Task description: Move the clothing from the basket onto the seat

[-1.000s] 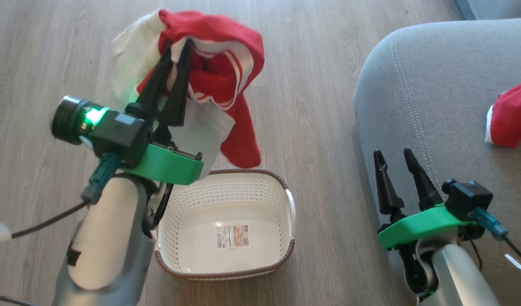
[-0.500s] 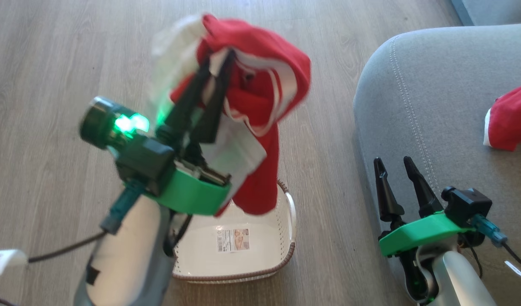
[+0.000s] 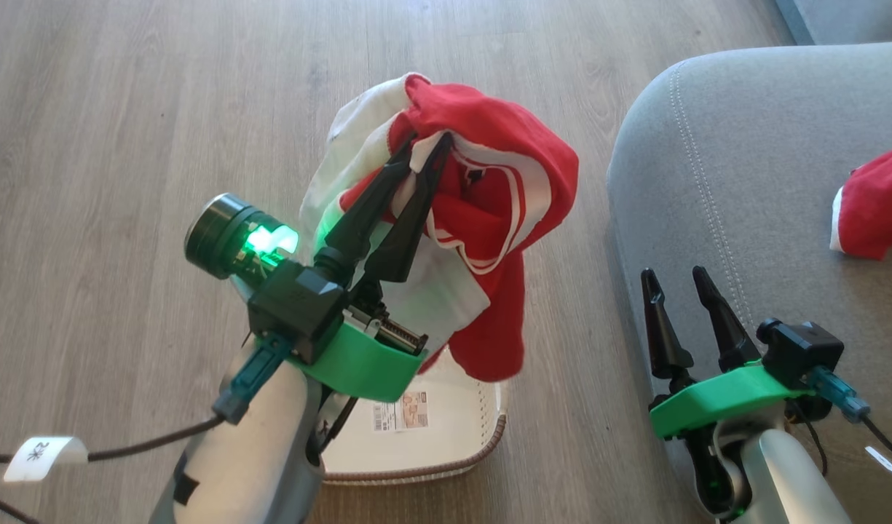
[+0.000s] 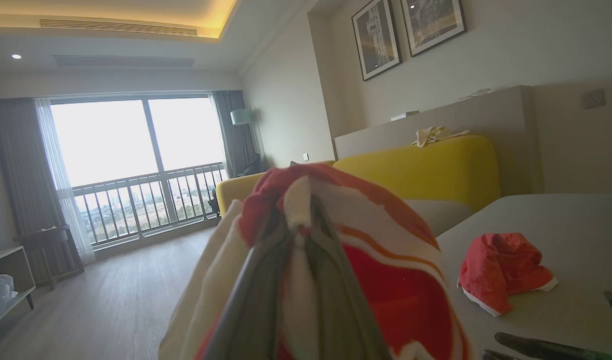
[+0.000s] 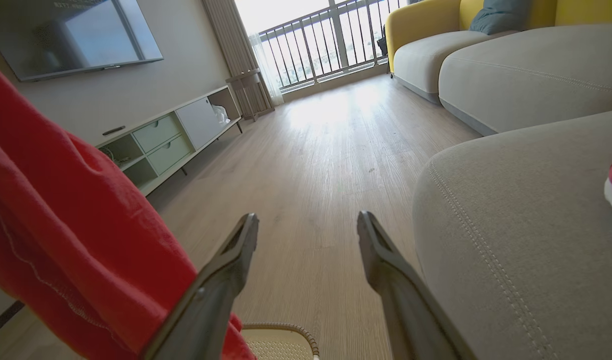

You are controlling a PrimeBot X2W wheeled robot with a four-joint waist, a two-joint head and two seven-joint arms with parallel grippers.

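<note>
Head view: the clothing [image 3: 504,182], a red and white bundle, is pinched in the closed left gripper [image 3: 427,140] above the basket [image 3: 489,437], left of the seat [image 3: 744,145]. A loose layer could slip from so narrow a pinch and be dropped on the floor [image 3: 125,145]. Nothing but a paper label [image 3: 405,411] is seen in the basket, which is partly hidden. The right gripper [image 3: 671,273] is spread and empty.

Left wrist view: another red garment [image 4: 500,270] lies on the seat.

Right wrist view: the hanging cloth is seen near the open fingers [image 5: 226,280], where it could snag.
</note>
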